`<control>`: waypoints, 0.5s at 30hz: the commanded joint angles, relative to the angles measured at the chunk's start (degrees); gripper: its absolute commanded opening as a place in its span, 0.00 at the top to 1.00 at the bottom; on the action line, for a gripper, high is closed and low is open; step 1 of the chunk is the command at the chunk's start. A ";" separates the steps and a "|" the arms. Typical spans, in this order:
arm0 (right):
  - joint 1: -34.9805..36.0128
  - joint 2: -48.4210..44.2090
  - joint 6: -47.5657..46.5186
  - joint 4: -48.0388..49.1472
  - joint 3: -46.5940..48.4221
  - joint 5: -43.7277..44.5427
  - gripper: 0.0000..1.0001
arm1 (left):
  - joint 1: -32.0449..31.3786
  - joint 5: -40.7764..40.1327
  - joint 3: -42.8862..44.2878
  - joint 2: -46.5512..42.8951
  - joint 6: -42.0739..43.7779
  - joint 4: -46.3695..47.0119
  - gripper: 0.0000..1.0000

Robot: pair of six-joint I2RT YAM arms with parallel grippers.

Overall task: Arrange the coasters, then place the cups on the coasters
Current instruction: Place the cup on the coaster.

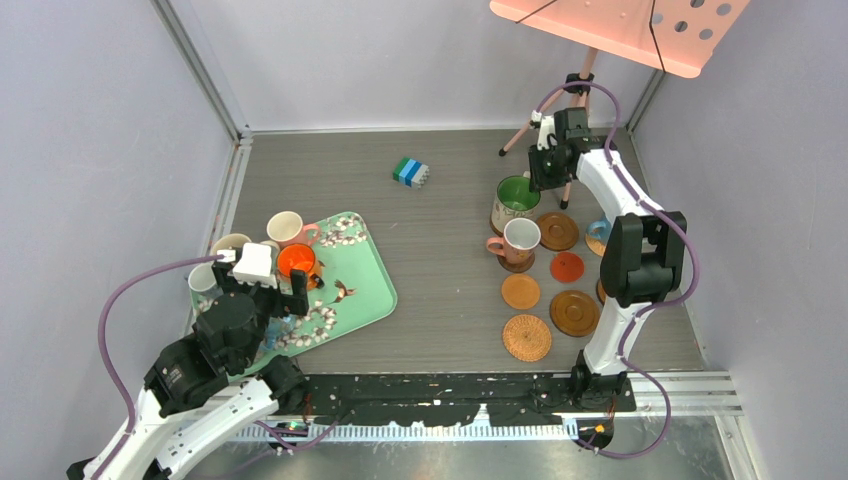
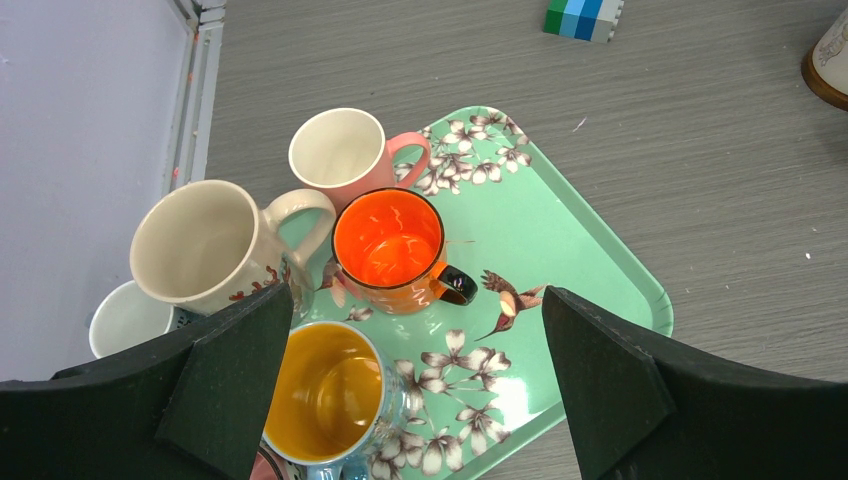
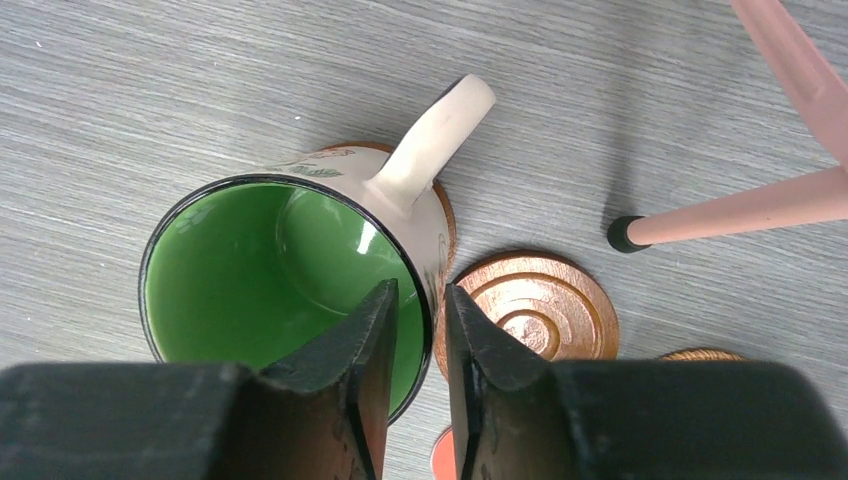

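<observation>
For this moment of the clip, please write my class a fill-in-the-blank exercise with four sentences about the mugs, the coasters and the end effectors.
1. The mug under the right end effector is ____ inside.
2. That green-lined mug stands on a ____.
3. The orange-lined mug stands on the mint-green ____.
4. The left end effector, above the tray, has its fingers spread ____.

Missing words: green; coaster; tray; wide

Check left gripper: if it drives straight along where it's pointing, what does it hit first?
Likely the orange-inside mug on the green tray: it sits centred between the open left gripper fingers. The yellow-inside mug lies nearer the left finger, so depth is uncertain.
</observation>
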 commanded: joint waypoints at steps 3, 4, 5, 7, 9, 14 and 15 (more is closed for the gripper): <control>0.15 -2.43 0.94 0.15 3.11 -1.76 0.66 | 0.20 -0.07 0.11 0.67 0.77 2.80 0.01; 0.15 -2.59 1.18 -0.06 3.32 -2.20 0.64 | 0.20 -0.07 0.11 0.67 0.77 2.78 0.01; 0.15 -2.67 1.53 -0.48 3.63 -2.39 0.63 | 0.20 -0.09 0.11 0.67 0.77 2.84 0.01; 0.15 -3.10 2.11 -1.10 4.10 -2.70 0.59 | 0.20 -0.15 0.11 0.67 0.77 2.81 0.01; 0.19 -3.83 2.92 -1.45 4.22 -2.91 0.56 | 0.20 -0.22 0.11 0.59 0.84 2.86 0.01; 0.59 -6.88 4.83 -1.83 4.26 -2.09 0.47 | 0.24 -0.41 0.03 0.74 0.82 2.94 0.01; 0.72 -7.79 5.69 -1.97 4.33 -1.52 0.47 | 0.21 -0.50 -0.13 0.88 0.86 3.11 0.01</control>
